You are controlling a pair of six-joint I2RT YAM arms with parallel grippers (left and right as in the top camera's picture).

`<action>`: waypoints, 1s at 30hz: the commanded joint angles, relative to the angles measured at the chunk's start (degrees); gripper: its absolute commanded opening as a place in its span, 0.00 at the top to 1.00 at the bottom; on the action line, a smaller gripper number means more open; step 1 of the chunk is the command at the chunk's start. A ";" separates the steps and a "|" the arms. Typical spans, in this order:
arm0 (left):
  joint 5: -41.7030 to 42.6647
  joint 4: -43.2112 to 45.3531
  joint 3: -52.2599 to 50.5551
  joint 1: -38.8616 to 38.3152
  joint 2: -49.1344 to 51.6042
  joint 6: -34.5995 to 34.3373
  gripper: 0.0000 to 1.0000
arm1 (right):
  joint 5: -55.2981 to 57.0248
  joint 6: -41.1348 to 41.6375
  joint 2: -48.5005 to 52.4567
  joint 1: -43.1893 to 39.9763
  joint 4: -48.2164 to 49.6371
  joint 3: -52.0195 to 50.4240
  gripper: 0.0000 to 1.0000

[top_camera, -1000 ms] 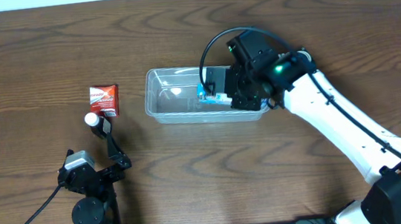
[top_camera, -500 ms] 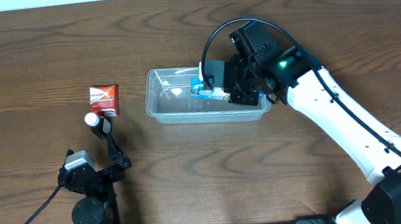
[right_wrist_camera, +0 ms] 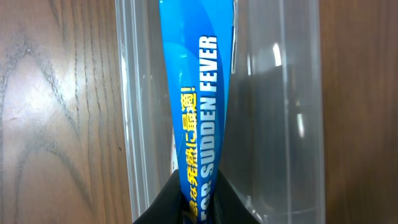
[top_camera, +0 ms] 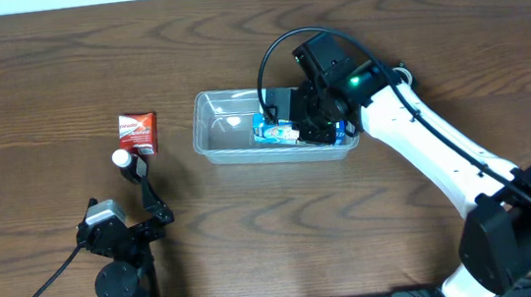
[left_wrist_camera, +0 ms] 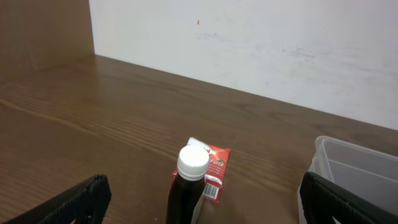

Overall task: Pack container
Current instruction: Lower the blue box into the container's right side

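Container mid-desk, long axis left-right; clear thin plastic, prob. light, walls likely flex, slick; may slide if nudged; best hold = rim at a short end, pinch gently. Right jaws above its right end, clenched on blue box. Left jaws spread wide, empty, near-left, facing bottle & red packet.

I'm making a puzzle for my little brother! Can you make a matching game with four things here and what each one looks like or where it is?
Things:
1 container
2 blue box
3 red packet
4 bottle

Clues:
A wears a white cap
B is see-through
C is red, outside the container
D is held above the container

Pairs: 1-B, 2-D, 3-C, 4-A
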 commanded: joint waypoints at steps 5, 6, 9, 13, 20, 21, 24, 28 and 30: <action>-0.70 -2.25 -1.11 -0.22 -0.35 0.98 0.02 | -0.28 -1.14 0.96 0.46 -0.46 1.36 0.88; -0.70 -2.25 -1.11 -0.22 -0.35 0.98 0.02 | -0.28 -1.16 1.05 0.46 -0.61 1.36 0.88; -0.70 -2.25 -1.11 -0.22 -0.35 0.98 0.02 | -0.50 -1.16 1.81 0.46 -0.68 1.36 0.89; -0.70 -2.25 -1.11 -0.22 -0.35 0.98 0.02 | -0.52 -1.14 3.52 0.46 -0.66 1.36 0.89; -0.70 -2.23 -1.11 -0.22 -0.35 0.98 0.02 | -0.98 -1.11 4.50 0.46 -0.83 1.36 0.88; -0.70 -2.25 -1.11 -0.22 -0.35 0.98 0.02 | -1.01 -1.11 4.50 0.46 -0.92 1.36 0.87; -0.70 -2.25 -1.11 -0.22 -0.35 0.98 0.02 | -1.92 -1.14 4.63 0.46 -1.68 1.36 0.86; -0.70 -2.25 -1.11 -0.22 -0.35 0.98 0.02 | -2.47 -1.14 4.74 0.46 -1.36 1.36 0.84; -0.70 -2.25 -1.11 -0.22 -0.35 0.98 0.02 | -2.49 -1.11 4.76 0.46 -1.55 1.36 0.83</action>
